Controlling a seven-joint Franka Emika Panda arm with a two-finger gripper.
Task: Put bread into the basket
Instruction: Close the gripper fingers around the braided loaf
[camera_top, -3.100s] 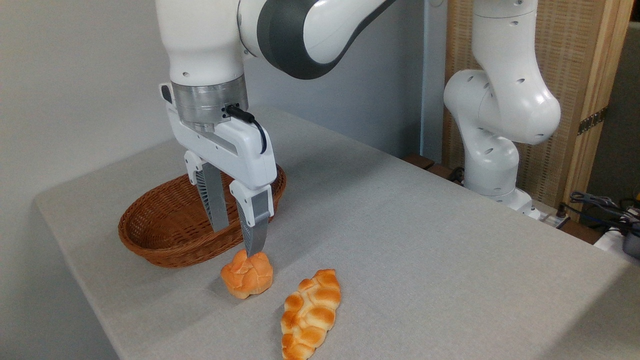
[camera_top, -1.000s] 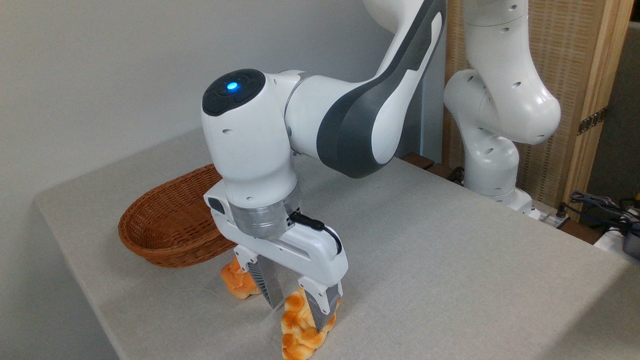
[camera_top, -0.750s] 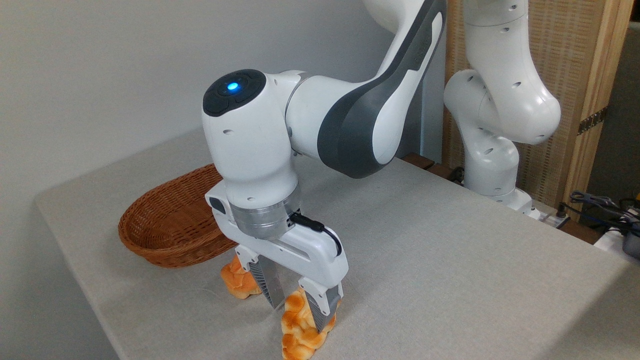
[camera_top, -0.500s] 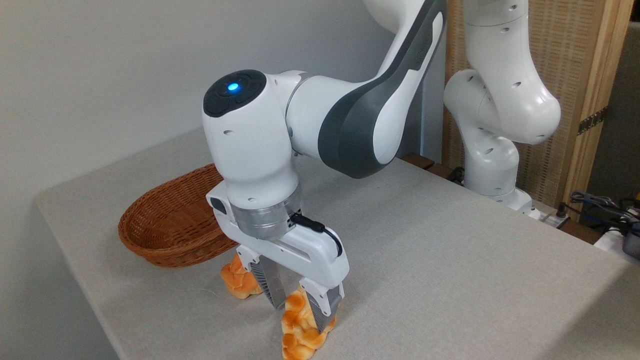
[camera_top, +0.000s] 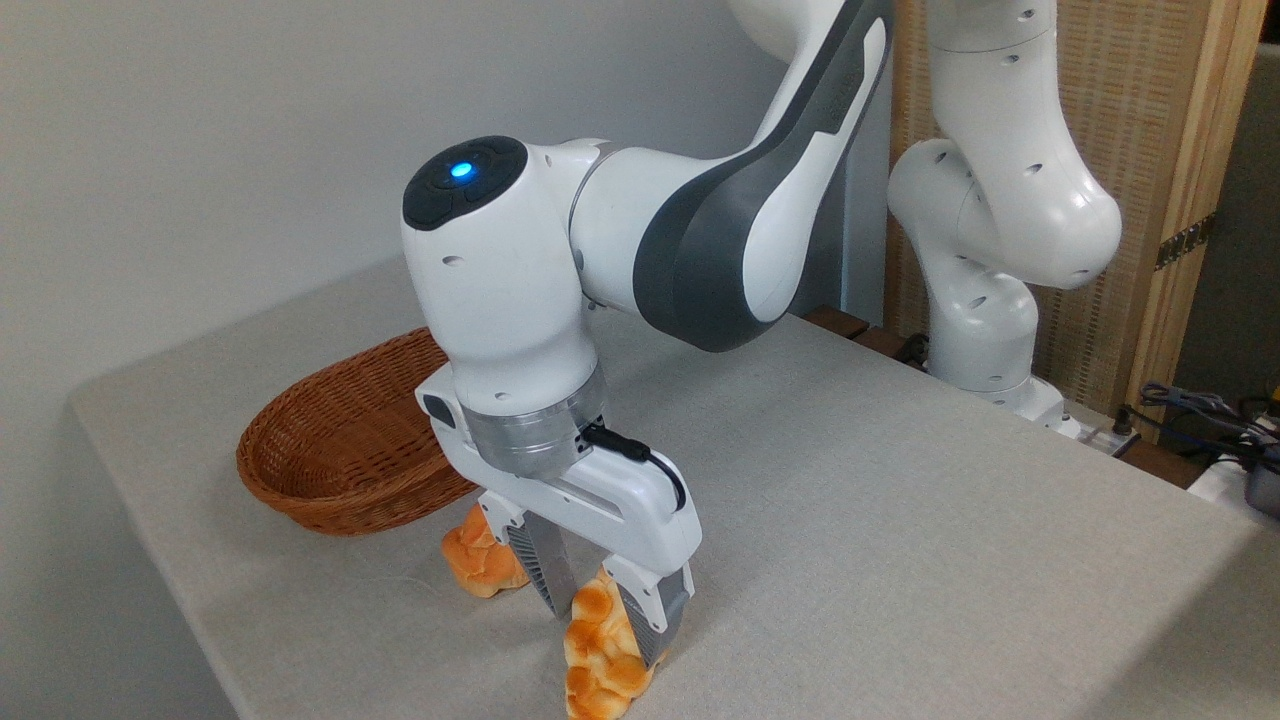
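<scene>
The bread (camera_top: 598, 665), a long braided golden-orange loaf, lies on the grey table. My gripper (camera_top: 603, 632) points down over the loaf's upper half, one finger on each side, and is open. The finger on the picture's right covers part of the loaf, and the loaf's lower end pokes out below. The basket (camera_top: 330, 450), shallow reddish-brown wicker, sits to the left behind my wrist and holds nothing that I can see.
A small round knotted roll (camera_top: 478, 562) rests just left of my fingers, in front of the basket. A second white arm's base (camera_top: 985, 330) stands at the back right, with cables (camera_top: 1210, 415) beside it. The table runs on past the picture's bottom edge below the loaf.
My gripper came from above the round roll, moved right and down, and now straddles the loaf. Over the last second the fingers have stayed open and the wrist has shifted slightly.
</scene>
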